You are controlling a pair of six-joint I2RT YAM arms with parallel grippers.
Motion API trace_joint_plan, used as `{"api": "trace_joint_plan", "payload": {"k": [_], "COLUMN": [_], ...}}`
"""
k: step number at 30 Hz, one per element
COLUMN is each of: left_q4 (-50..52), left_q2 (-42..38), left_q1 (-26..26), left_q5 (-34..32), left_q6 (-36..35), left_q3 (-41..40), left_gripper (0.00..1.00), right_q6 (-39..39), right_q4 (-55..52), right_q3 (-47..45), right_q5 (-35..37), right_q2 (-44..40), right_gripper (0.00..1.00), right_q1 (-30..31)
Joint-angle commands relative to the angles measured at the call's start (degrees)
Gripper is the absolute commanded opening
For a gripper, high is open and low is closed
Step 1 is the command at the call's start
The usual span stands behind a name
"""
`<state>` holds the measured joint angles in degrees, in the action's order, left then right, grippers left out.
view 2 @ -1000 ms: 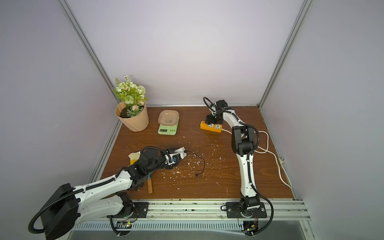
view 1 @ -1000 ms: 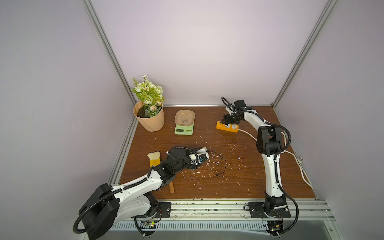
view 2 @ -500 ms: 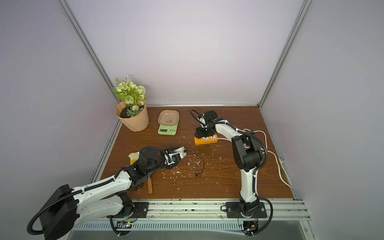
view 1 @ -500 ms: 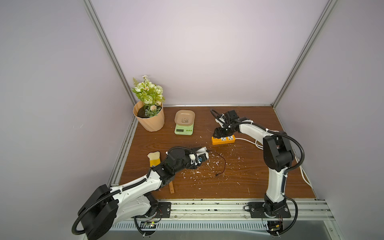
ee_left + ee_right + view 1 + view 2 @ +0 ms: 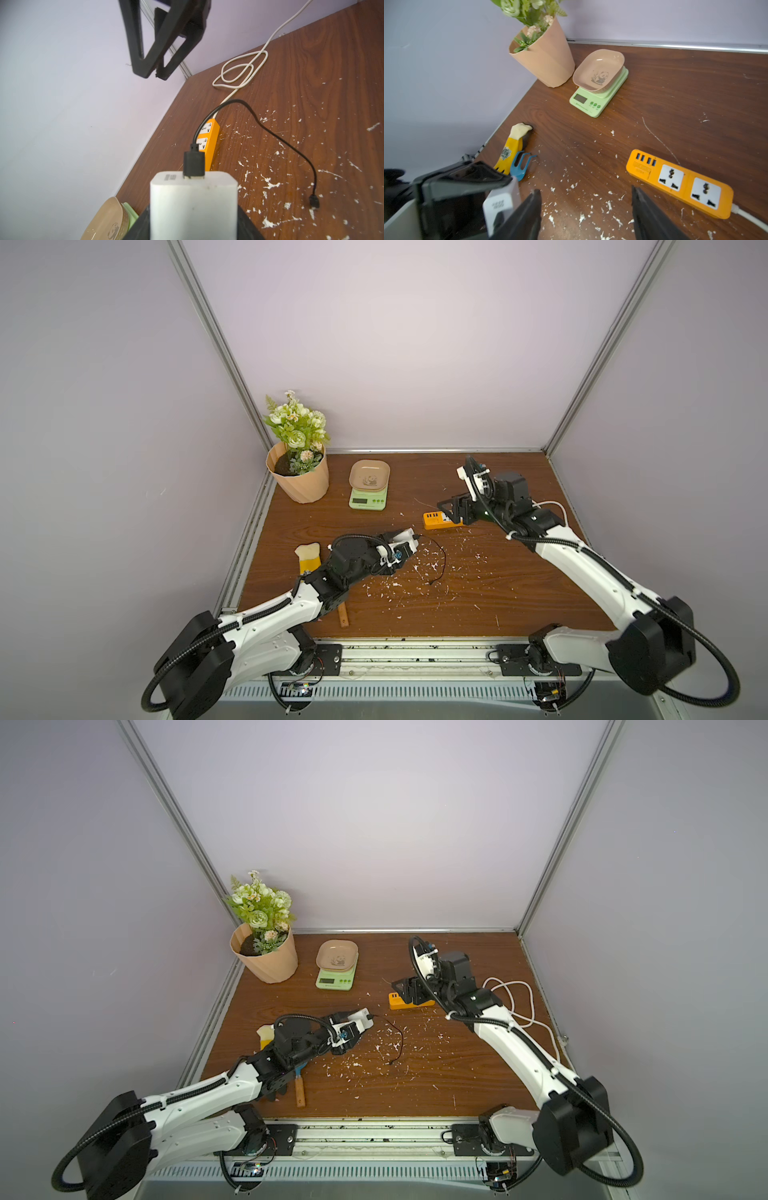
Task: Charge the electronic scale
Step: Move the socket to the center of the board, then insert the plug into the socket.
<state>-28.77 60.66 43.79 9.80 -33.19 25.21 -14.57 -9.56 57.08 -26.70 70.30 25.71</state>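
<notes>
On my worktop (image 5: pixel 519 605), flower pot (image 5: pixel 301 485) at ten o'clock; yellow glove (image 5: pixel 308 558) and blue rake (image 5: pixel 520 166) at nine; white flecks (image 5: pixel 395 585) mid-board.

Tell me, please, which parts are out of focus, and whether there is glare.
Left wrist view: the charger close to the lens is soft, the strip sharper. Right wrist view: the right tool is blurred, the scale sharp. Both top views: soft light, no hard glare.

Pale lilac walls (image 5: pixel 395 344); alu corner posts (image 5: pixel 219 344); wood tabletop (image 5: pixel 498 605).
</notes>
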Motion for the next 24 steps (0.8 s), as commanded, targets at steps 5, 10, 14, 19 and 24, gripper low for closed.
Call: {"api": "trace_joint_plan", "payload": {"k": [5,10,14,19,24], "left_q4": [-6.6,-8.7,-10.4,-11.2,-11.6], "left_q2": [-1.3,-1.7,-1.6,-1.3,-1.0], "left_q1": [0.1,0.1,0.1,0.2,0.1], "left_q5": [0.8,1.5,2.2,2.7,2.8], "left_q6": [4.1,5.6,6.6,6.8,7.0], "left_q3": [0.0,-0.2,-0.4,-0.2,0.0], "left_gripper": [0.41,0.41,0.41,0.41,0.42], "right_q6": [-3.3,-4.4,-5.1,-5.7,-6.2], "right_q4": [16.4,19.8,21.3,22.3,23.0], "right_q3": [-10.2,-13.4,-14.2,-14.3,-13.3], "right_q5": [-6.7,-3.6,-1.9,-0.4,1.1], "right_q2": [-9.6,-12.3,-11.7,-10.0,-7.9], "right_gripper": [0.79,0.83,0.85,0.88,0.88], "right_q1": [3.1,6.4,8.8,11.4,13.6]}}
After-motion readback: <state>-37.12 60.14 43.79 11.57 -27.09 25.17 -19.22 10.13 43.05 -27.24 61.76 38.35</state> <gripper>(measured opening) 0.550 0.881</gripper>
